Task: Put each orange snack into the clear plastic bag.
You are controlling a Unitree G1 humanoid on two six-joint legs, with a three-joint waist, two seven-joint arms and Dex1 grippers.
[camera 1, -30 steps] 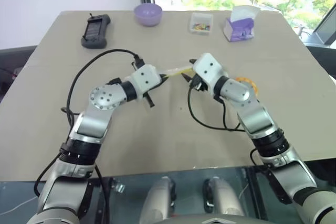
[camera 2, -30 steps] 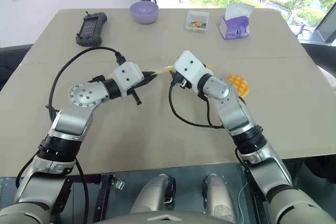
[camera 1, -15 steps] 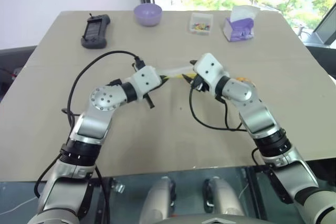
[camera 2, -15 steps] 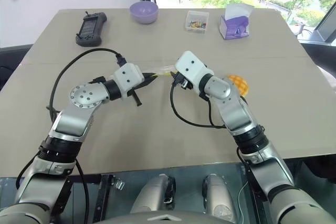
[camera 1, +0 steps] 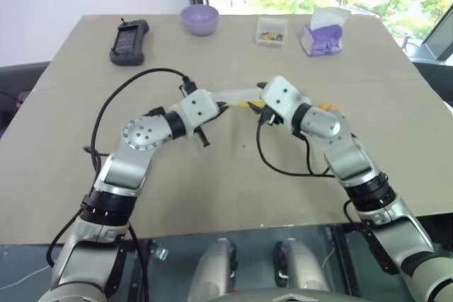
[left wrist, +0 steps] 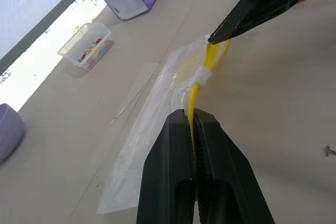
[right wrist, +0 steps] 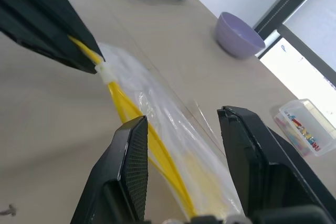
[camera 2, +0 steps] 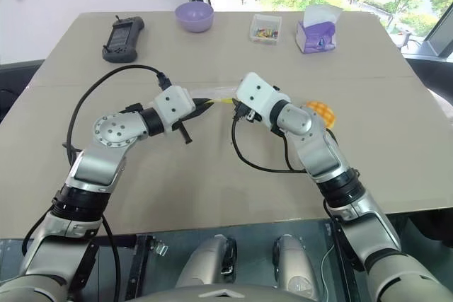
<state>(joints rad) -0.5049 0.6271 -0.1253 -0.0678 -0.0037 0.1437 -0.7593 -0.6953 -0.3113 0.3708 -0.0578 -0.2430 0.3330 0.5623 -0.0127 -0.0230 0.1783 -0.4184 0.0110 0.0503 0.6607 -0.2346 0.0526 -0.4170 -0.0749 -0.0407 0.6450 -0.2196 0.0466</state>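
Mid-bench, L gripper (left wrist: pixel 195 124) has its jaws clamped on the clear plastic bag (left wrist: pixel 157 108) at the yellow seal strip; R gripper (right wrist: pixel 184 135) jaws stand half-spread astride the bag's mouth, not gripping. Orange snack (camera 2: pixel 319 112) sits on the bench just beside the R arm. Step looks like opening the bag; next, R should pinch the far lip & pull apart.

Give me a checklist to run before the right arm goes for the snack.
1. Left gripper shut on the clear plastic bag at its yellow seal strip: ok.
2. Right gripper open, its fingers on either side of the seal strip: ok.
3. Bag mouth pulled open: not ok, the strip looks only slightly parted.
4. Orange snack on the table, outside the bag: ok.
5. Path from bag to snack past the right arm: cannot tell.
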